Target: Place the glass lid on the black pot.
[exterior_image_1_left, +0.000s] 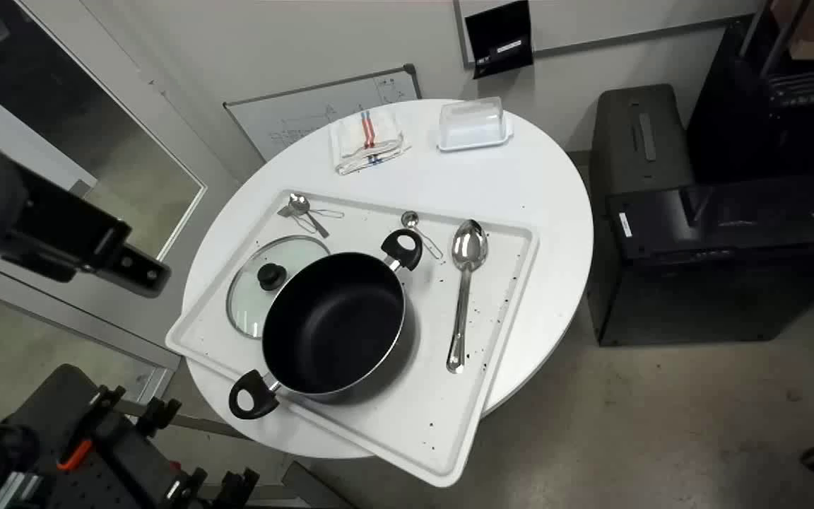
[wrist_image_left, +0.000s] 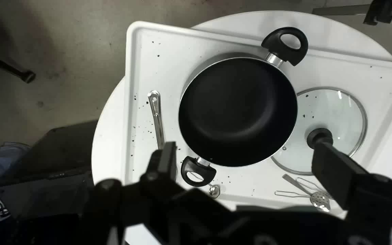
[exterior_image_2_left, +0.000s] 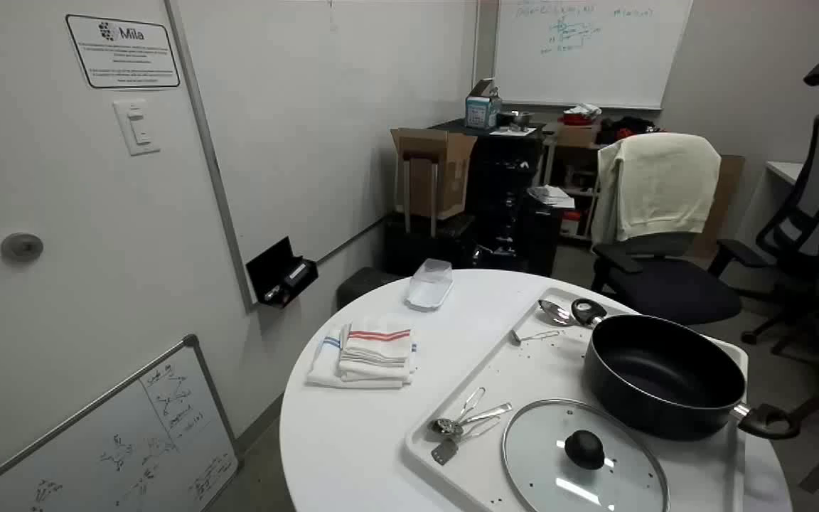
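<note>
The glass lid [exterior_image_1_left: 246,300] lies flat on the tray, black knob up, beside the black pot [exterior_image_1_left: 333,325]. The lid [exterior_image_2_left: 537,455] and pot [exterior_image_2_left: 665,384] show in both exterior views. The pot stands upright, uncovered and empty, with two black loop handles. In the wrist view the pot [wrist_image_left: 237,112] hides part of the edge of the lid [wrist_image_left: 335,110]. My gripper [wrist_image_left: 244,148] is open and empty, high above the tray; one finger overlaps the lid's knob in the picture. In an exterior view my gripper [exterior_image_1_left: 145,274] hangs at the left, apart from the lid and pot.
The white tray [exterior_image_1_left: 442,463] sits on a round white table [exterior_image_1_left: 555,205]. A large metal spoon [exterior_image_1_left: 465,283] lies beyond the pot. Small utensils [exterior_image_1_left: 301,208] and a small spoon [exterior_image_1_left: 417,230] lie along the tray. Folded towels [exterior_image_1_left: 368,141] and a clear-lidded dish [exterior_image_1_left: 474,126] stand behind.
</note>
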